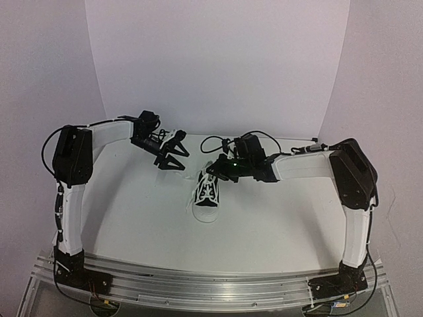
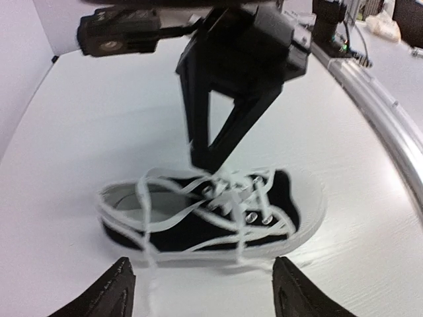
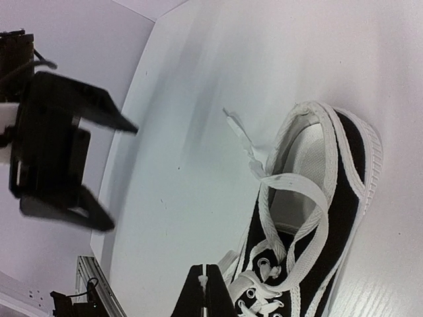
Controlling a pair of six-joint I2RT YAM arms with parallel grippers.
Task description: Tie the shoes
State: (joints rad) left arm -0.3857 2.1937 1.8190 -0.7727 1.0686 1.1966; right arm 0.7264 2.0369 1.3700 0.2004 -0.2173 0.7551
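Observation:
The shoe (image 1: pixel 207 193) is a small black sneaker with a white toe cap and sole, lying mid-table with its toe toward the arms. Its long white laces (image 2: pixel 173 216) loop loosely over the tongue and the opening. My right gripper (image 1: pixel 219 170) hangs over the shoe's heel end. In its own view, the right gripper (image 3: pixel 206 285) is shut on a bit of white lace. Left of the shoe, my left gripper (image 1: pixel 172 160) stands open and apart from it. The wrist view shows the left gripper (image 2: pixel 206 290) with its fingertips (image 2: pixel 117 288) wide and nothing between them.
An aluminium rail (image 1: pixel 211 284) runs along the near table edge and carries both arm bases. White backdrop walls (image 1: pixel 218 66) close the back and sides. Black cables (image 1: pixel 215 142) arch behind the right wrist.

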